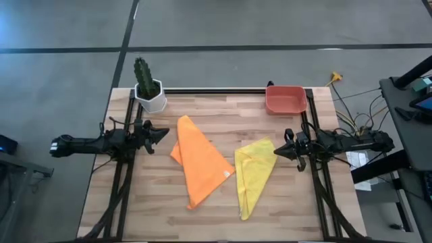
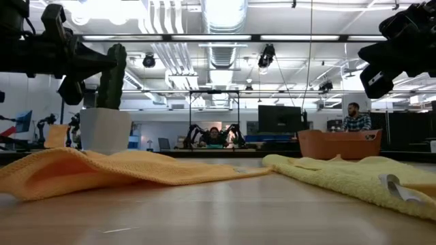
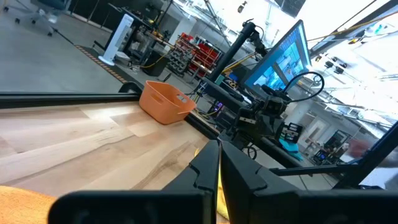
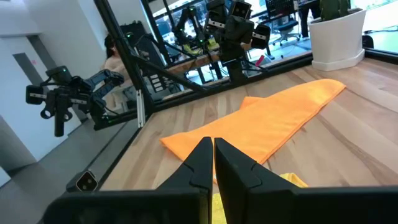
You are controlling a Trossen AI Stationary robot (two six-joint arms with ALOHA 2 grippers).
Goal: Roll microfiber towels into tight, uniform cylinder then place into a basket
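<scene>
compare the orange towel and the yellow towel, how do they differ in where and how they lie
The orange towel lies toward the left gripper; the yellow towel lies toward the right gripper. The orange towel covers more of the table and reaches farther toward the cactus pot; the yellow one looks smaller and more bunched. Its narrow tip points to the table's near edge, the orange one's to the far edge. Both lie unrolled, outside the basket, touched by neither gripper.

Between the two sets of closed fingers, the orange towel and yellow towel cover the table's middle. Bare wood lies beyond them, bounded by the cactus pot and basket at the far corners.
</scene>
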